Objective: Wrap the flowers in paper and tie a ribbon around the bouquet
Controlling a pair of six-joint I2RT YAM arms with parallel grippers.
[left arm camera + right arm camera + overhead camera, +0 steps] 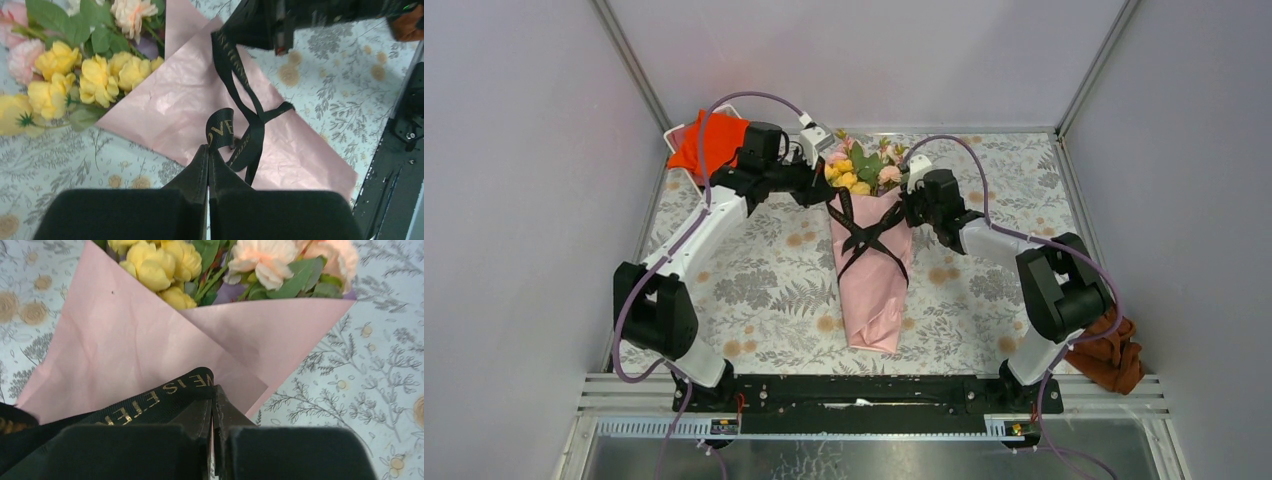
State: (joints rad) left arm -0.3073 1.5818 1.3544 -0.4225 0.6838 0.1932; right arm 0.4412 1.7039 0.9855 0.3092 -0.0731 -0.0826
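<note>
The bouquet [871,285] lies along the middle of the table, a pink paper [874,300] cone with its wide end at the far side. Yellow, pink and cream flowers [861,167] with green leaves stick out there. The black ribbon [869,235] with gold lettering crosses over the cone in an X. My left gripper [829,190] is at the cone's upper left; in the left wrist view this gripper [208,148] is shut on a ribbon [220,131] end. My right gripper [908,208] is at the cone's upper right, and in its own view the gripper [214,388] is shut on the other ribbon [160,397] end.
An orange-red cloth [709,145] lies at the back left corner behind the left arm. A brown cloth [1112,355] sits at the right edge by the right arm's base. Grey walls close in the floral tablecloth [764,280] on three sides.
</note>
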